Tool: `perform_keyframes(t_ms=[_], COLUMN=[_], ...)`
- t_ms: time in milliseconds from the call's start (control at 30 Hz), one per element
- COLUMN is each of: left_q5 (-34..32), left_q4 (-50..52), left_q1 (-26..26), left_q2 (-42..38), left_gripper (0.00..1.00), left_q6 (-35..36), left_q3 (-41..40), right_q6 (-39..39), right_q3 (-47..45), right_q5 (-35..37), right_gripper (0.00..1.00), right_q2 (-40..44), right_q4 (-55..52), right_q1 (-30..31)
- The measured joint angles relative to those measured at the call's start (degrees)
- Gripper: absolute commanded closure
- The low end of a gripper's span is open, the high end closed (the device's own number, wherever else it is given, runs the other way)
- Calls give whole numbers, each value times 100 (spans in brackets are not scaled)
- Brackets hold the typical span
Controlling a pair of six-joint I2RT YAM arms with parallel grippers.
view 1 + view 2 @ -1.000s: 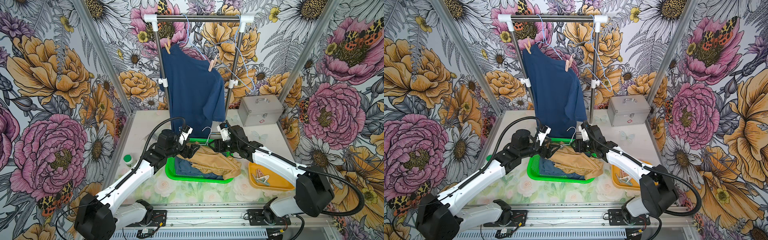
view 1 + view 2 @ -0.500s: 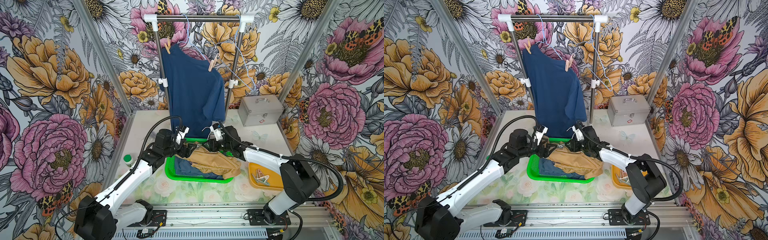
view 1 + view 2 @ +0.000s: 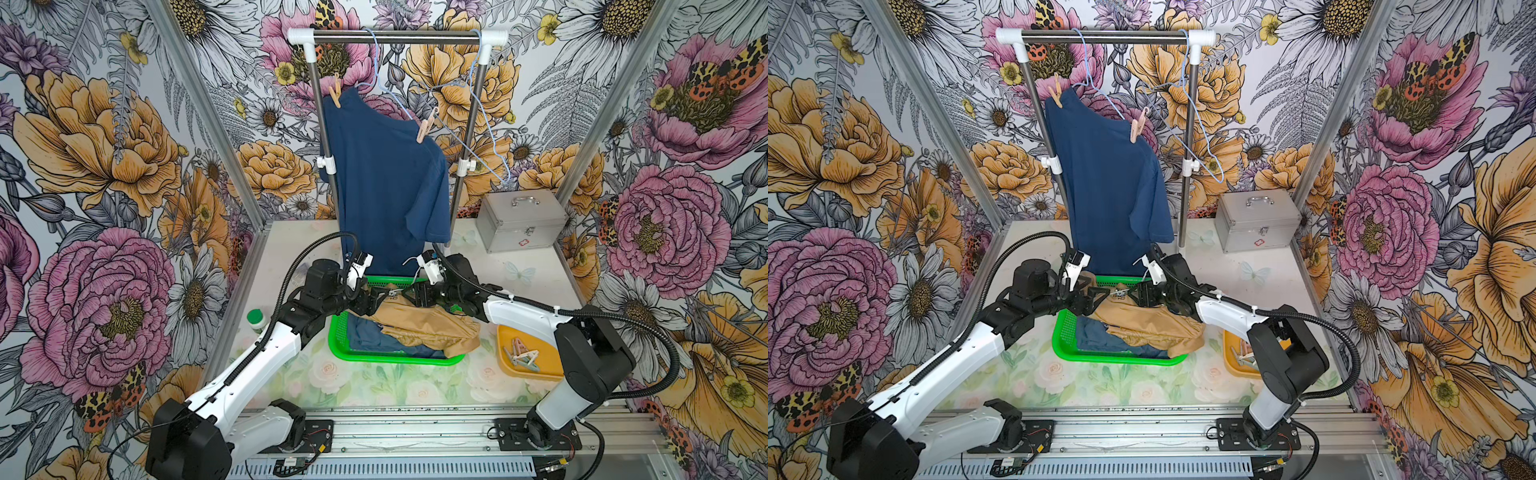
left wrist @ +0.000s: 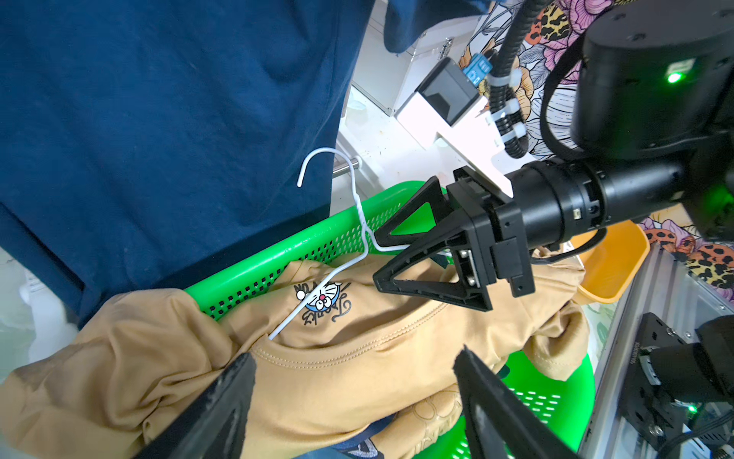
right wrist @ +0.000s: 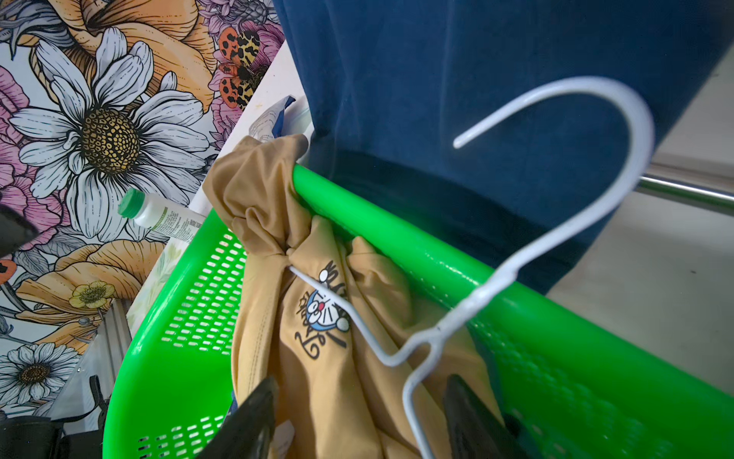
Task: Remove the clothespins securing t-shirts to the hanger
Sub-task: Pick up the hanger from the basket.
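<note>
A navy t-shirt [image 3: 386, 178] hangs from a light-blue hanger [image 3: 376, 62] on the rack, held by two peach clothespins [image 3: 335, 96] [image 3: 424, 129]. A tan t-shirt [image 3: 424, 324] lies over another navy one [image 3: 365, 336] in the green basket [image 3: 390, 358]. A white wire hanger [image 4: 357, 202] is still threaded into the tan shirt. My left gripper [image 4: 353, 357] is open, its fingers on either side of the tan collar. My right gripper [image 5: 359, 383] faces it, open, with the hanger's wire [image 5: 516, 262] running between its fingers. Both grippers [image 3: 1100, 297] [image 3: 1136, 296] hover at the basket's far rim.
An orange tray [image 3: 528, 370] at the right holds several loose clothespins [image 3: 521, 357]. A metal case [image 3: 519, 220] stands at the back right. A small green-capped bottle [image 3: 255, 319] sits left of the basket. An empty light-blue hanger [image 3: 490, 124] dangles by the rack's right post.
The right gripper has edged toward the left one over the basket's far rim. The right arm has swung left, bringing its gripper onto the white hanger's wire.
</note>
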State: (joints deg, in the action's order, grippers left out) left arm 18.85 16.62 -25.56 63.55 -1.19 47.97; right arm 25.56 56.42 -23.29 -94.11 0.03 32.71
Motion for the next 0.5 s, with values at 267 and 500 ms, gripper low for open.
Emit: perform_keyframes(t_ms=[267, 500], left_q5=[26, 57], left_q4=[11, 96], left_q1=[177, 358], left_q2=[2, -90], left_gripper=[19, 19], left_q6=[2, 4], left_q3=[0, 0], right_q6=[46, 155], right_q3=[13, -9], right_q5=[-358, -511], right_gripper=[59, 86], right_q2=[-205, -153], right_q4=[326, 743], right_q1=[0, 26])
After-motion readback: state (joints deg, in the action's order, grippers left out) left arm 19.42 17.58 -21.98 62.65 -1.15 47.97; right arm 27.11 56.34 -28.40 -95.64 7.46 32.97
